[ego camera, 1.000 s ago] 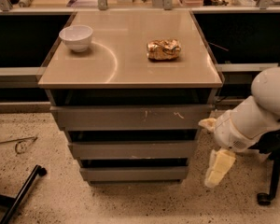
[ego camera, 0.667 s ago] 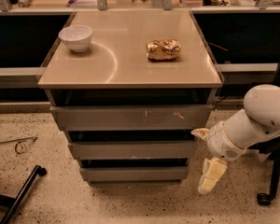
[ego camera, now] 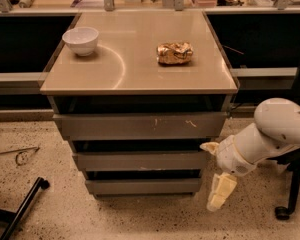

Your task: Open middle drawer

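The cabinet has three grey drawer fronts stacked under its tan top (ego camera: 110,79). The middle drawer (ego camera: 140,161) is a flat, low, plain front and it is closed. Above it is the taller front with white scratch marks (ego camera: 140,126). Below it is the smallest front (ego camera: 142,186). My gripper (ego camera: 215,170) hangs at the right side of the cabinet, on the white arm (ego camera: 270,134). One cream finger (ego camera: 210,147) sits by the right end of the middle drawer and the other (ego camera: 221,192) points down beside the bottom drawer. The gripper is open and holds nothing.
A white bowl (ego camera: 80,40) and a crumpled gold-brown bag (ego camera: 174,53) rest on the cabinet top. A black bar (ego camera: 22,209) lies on the speckled floor at the left. A black chair leg with a castor (ego camera: 288,196) stands at the right.
The arm and gripper have moved left and a little down, closer to the right ends of the middle and bottom drawers. The drawers have not moved.
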